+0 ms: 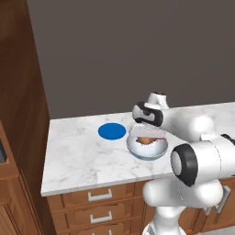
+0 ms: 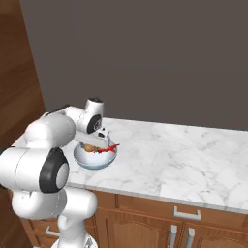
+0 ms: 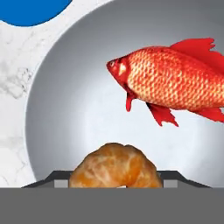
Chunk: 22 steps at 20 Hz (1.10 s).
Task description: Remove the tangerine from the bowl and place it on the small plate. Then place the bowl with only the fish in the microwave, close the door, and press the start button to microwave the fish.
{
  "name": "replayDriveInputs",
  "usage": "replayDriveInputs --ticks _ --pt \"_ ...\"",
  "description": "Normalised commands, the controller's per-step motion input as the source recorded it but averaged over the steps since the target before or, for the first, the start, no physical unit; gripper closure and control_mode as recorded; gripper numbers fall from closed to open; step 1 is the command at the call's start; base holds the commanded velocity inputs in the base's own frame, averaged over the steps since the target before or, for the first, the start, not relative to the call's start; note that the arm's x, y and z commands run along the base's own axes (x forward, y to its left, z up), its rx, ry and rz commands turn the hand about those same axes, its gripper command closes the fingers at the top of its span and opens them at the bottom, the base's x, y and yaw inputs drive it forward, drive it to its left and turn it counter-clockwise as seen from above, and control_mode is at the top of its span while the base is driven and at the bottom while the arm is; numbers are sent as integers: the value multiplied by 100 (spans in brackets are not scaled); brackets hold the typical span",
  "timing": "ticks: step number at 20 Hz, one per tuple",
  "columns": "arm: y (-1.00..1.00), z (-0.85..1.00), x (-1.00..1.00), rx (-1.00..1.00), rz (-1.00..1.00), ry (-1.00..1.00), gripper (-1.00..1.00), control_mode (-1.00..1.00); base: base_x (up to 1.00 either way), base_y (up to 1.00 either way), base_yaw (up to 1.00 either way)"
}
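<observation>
Reaching down into the bowl (image 1: 147, 149), the white arm's end effector (image 3: 114, 181) sits low over the tangerine (image 3: 114, 168) on a marble counter (image 1: 78, 156). In the hand view the orange-brown fruit lies right between the two dark finger tips (image 3: 57, 178), which stand at its sides, apparently closed on it, though the bottom of the picture cuts off the contact itself. The fish (image 3: 173, 81), bright red-orange and scaled, lies across the upper right of the bowl's glossy white floor, apart from the tangerine; its tail runs past the picture's right edge. A slice of the small plate (image 3: 33, 11) shows at the top left corner, mostly cropped.

From the left base view the blue plate (image 1: 112, 131) rests flat on the counter just beside the bowl's left rim, and the arm's wrist covers the bowl's far edge, so the fruit appears as a small orange patch (image 1: 145, 140) and the fingers are hard to make out. From the right base view the hand hides much of the bowl (image 2: 95, 157); a bit of the fish (image 2: 107, 148) and the tangerine (image 2: 89, 148) peep out beneath it. Wooden drawers (image 1: 98, 197) front the counter.
</observation>
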Motion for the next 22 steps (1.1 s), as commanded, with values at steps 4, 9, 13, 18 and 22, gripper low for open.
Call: replayDriveInputs --ticks 4,9,13,18,22 --pt "50 88 16 -24 0 -12 100 -100 0 0 0" --pt "77 35 69 -24 0 1 100 -100 0 0 0" --pt "36 -2 100 -11 -5 23 100 -100 0 0 0" --pt "16 -19 84 -3 -2 20 100 -100 0 0 0" --pt "0 -65 33 0 0 10 100 -100 0 0 0"
